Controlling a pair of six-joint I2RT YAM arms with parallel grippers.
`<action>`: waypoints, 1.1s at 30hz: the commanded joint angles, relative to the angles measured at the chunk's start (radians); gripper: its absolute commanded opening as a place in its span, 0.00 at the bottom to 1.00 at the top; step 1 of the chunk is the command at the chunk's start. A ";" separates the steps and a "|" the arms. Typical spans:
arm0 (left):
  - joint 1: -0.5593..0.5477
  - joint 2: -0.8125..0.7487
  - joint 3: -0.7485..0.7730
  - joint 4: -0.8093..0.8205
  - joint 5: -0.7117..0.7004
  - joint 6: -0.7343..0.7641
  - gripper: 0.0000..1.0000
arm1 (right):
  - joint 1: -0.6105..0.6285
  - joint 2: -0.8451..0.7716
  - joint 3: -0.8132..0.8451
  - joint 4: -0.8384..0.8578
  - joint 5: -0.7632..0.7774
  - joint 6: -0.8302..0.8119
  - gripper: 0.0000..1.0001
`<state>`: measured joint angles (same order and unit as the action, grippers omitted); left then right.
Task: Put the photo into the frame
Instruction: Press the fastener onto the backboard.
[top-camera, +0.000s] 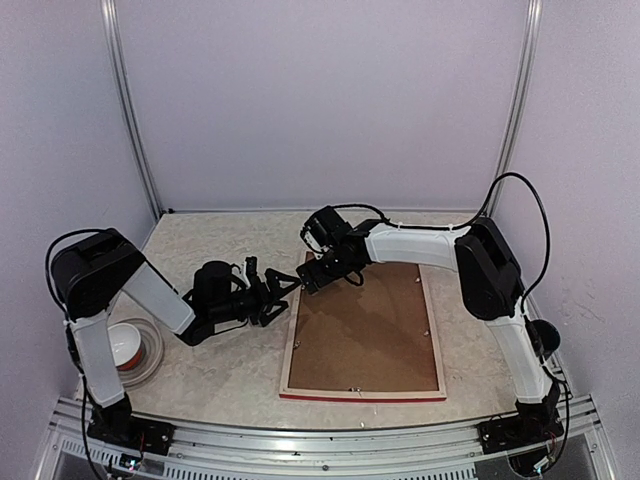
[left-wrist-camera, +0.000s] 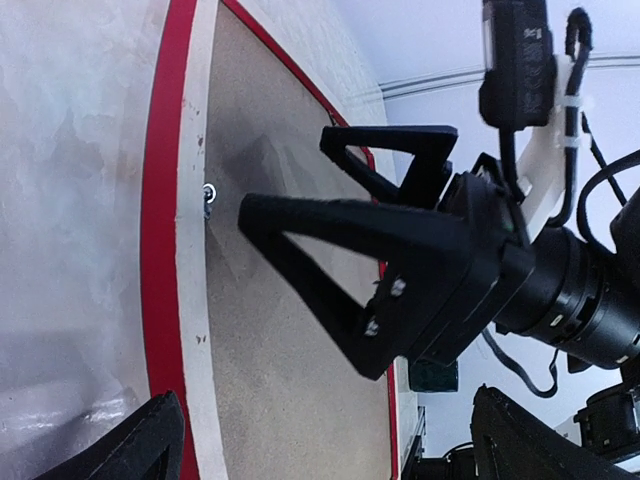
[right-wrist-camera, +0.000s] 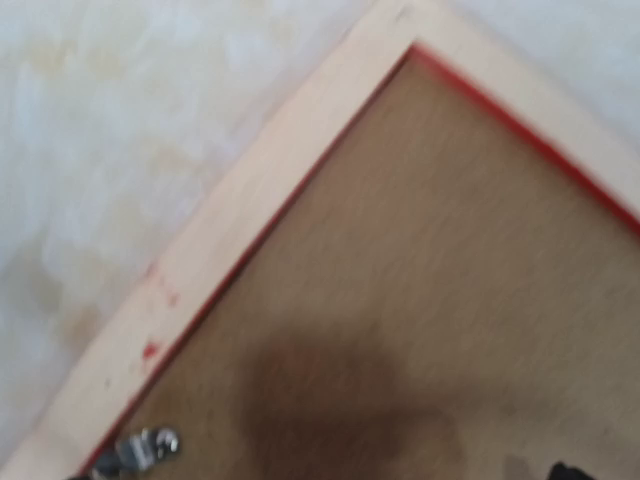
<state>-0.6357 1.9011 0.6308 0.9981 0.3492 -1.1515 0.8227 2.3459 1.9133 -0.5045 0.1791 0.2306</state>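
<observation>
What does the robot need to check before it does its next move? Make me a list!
1. Red, pale-wood-backed rectangular picture frame lies flat, face down: ok.
2. Frame opening free for the photo: not ok, brown backing board fills it.
3. Photo in sight: not ok, no view shows it.
4. Small metal clip released: cannot tell.
5. Right gripper open at the frame's far-left corner: ok.
6. Left gripper open beside the left edge: ok.

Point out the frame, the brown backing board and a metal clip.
frame (top-camera: 291, 345), top external view, left wooden rail.
brown backing board (top-camera: 365, 335), top external view, bare middle.
metal clip (right-wrist-camera: 148, 446), right wrist view, on its shiny body.
</observation>
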 joint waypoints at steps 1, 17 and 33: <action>-0.002 0.036 -0.018 0.087 0.022 -0.034 0.99 | -0.017 0.034 0.064 -0.011 0.001 0.019 0.99; 0.007 0.035 -0.031 0.094 0.021 -0.036 0.99 | -0.033 0.101 0.094 -0.022 -0.044 0.025 0.99; 0.008 0.041 -0.033 0.099 0.026 -0.040 0.99 | -0.006 0.046 -0.014 -0.013 0.020 0.005 0.99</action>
<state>-0.6334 1.9285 0.6064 1.0676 0.3630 -1.1866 0.8013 2.4111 1.9507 -0.4656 0.1593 0.2520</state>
